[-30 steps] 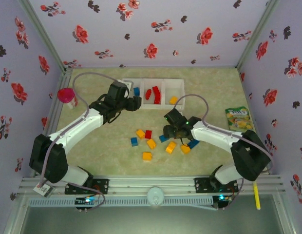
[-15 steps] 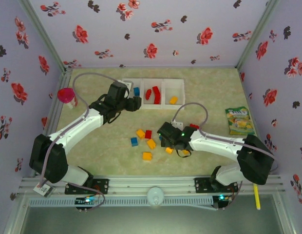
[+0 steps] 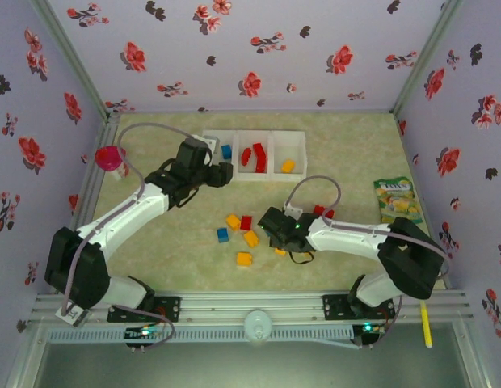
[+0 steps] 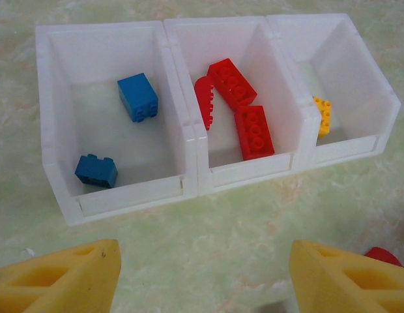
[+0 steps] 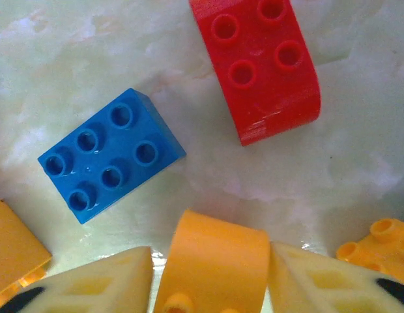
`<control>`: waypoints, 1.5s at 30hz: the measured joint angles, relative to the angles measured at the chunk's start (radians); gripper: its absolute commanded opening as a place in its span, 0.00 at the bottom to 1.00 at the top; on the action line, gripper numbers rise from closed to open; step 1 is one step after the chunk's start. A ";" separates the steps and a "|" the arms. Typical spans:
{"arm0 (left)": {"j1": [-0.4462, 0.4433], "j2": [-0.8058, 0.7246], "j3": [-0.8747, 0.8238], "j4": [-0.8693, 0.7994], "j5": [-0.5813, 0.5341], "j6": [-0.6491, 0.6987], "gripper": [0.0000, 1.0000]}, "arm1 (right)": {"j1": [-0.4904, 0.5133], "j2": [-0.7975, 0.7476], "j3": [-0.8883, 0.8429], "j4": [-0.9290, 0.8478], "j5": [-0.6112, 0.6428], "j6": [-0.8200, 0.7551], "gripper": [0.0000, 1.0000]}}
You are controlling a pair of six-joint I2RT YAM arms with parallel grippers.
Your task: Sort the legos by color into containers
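Three white bins stood in a row, each apparently kept for one colour: the left bin [image 4: 45, 111] held two blue bricks [image 4: 138, 96], the middle bin [image 4: 247, 175] held red bricks [image 4: 233, 83], and the right bin [image 4: 378, 91] held a single orange piece [image 4: 322, 114]. That layout suggests orange bricks belong in the right bin.

Near the bins, the left gripper [image 4: 202, 280] hung with its jaws spread and nothing between them, probably parked there to leave the loose pile to the other arm.

Down in that pile, the right gripper [image 3: 273, 228] was lowered onto an orange brick [image 5: 214, 261]. Its fingers [image 5: 98, 280] sat one on each flank of the brick and were still closing, not yet clamped on the brick, which rested on the table. The approach looked chosen to take this brick by its narrow sides without disturbing its neighbours.

Just beyond the fingertips lay a blue brick [image 5: 111, 153] and a red brick [image 5: 264, 65], both apart from the fingers. More loose orange bricks [image 3: 244, 259] lay on the table nearby
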 measured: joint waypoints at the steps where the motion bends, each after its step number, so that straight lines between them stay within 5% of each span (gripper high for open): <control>1: 0.000 0.000 -0.001 -0.002 0.000 0.000 0.69 | 0.000 0.005 0.000 0.003 -0.002 -0.002 0.36; 11: 0.000 -0.016 -0.004 -0.010 0.000 0.000 0.69 | -0.023 -0.060 0.054 -0.092 0.011 -0.098 0.25; 20: 0.000 -0.021 -0.004 -0.027 0.014 -0.032 0.69 | -0.267 -0.153 0.263 -0.100 0.069 -0.365 0.26; 37: -0.014 -0.026 -0.010 -0.096 0.080 -0.134 0.69 | -0.537 0.467 0.789 0.058 -0.090 -0.680 0.28; 45: -0.089 -0.014 -0.037 -0.178 0.098 -0.196 0.68 | -0.583 0.628 0.990 0.011 -0.137 -0.735 0.57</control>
